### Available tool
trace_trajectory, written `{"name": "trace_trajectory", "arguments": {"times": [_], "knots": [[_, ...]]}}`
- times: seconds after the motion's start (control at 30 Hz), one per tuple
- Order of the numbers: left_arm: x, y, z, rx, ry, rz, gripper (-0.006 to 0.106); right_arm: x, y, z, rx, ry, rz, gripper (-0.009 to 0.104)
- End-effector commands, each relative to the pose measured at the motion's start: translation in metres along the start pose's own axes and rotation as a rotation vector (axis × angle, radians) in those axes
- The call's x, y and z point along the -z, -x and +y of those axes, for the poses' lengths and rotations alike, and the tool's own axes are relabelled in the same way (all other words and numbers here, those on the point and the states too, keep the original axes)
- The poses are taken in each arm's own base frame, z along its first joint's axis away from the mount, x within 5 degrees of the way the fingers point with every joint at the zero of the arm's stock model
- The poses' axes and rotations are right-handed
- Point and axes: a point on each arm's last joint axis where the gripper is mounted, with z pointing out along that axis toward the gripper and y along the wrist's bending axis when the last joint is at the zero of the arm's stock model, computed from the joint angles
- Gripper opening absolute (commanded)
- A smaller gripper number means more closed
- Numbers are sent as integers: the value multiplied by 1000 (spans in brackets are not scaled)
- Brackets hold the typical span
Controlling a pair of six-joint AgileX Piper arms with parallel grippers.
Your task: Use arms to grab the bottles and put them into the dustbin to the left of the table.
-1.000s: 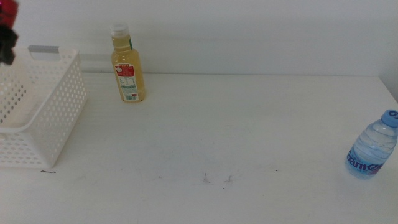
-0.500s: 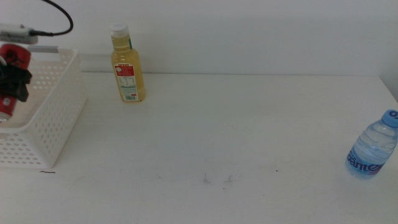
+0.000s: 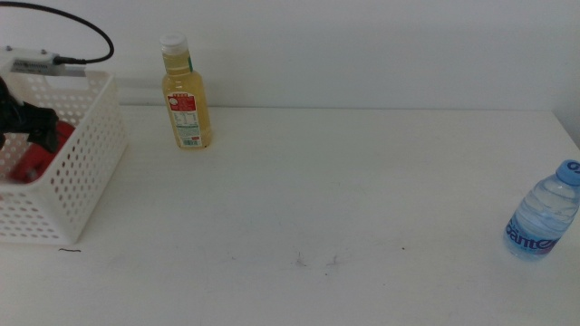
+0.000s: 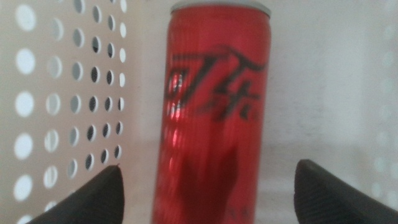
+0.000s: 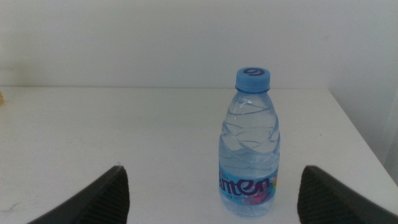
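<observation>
The red can [image 4: 214,118] lies inside the white perforated bin [image 3: 86,167] at the table's [image 3: 344,199] left edge, apparently tilted, though the middle view shows only part of it through the wall. The yellow bottle [image 3: 186,95], white-capped, stands upright near the table's back edge, just beside the bin. The clear water bottle [image 5: 250,146], blue cap and blue label, stands upright near the table's right edge, well apart from the others.

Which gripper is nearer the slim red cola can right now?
Left. The left gripper is open around the slim red cola can inside the white perforated basket; the right gripper faces the water bottle across the table.
</observation>
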Motion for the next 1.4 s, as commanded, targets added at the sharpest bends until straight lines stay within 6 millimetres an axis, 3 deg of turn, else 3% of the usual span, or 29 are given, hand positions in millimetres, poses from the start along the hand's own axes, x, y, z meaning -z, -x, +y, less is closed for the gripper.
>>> {"name": "trace_trajectory", "arguments": {"times": [0.0,0.17,0.3,0.43,0.57,0.67,0.73,0.87,1.1,1.2,1.37], "knots": [[18,4,-2,12,-11,-45,94,0,0,-1,15,-8,-11,86],[76,8,-15,3,-14,-155,94,0,0,-1,15,-8,-11,86],[142,0,-40,-34,11,-292,94,0,0,-1,15,-8,-11,86],[195,-24,-72,-70,20,-470,94,0,0,-1,15,-8,-11,86],[228,-60,-105,-70,1,-670,94,0,0,-1,15,-8,-11,86],[238,-89,-124,-98,-15,-800,94,0,0,-1,15,-8,-11,86],[237,-109,-135,-122,-35,-873,94,0,0,-1,15,-8,-11,86],[216,-143,-149,-151,-61,-995,94,0,0,-1,15,-8,-11,86],[135,-196,-165,-152,-86,-1182,94,0,0,-1,15,-8,-11,86],[107,-200,-170,-97,-123,-1184,94,0,0,-1,15,-8,-11,86],[62,-190,-176,-63,-132,-1105,94,0,0,-1,15,-8,-11,86]]}}
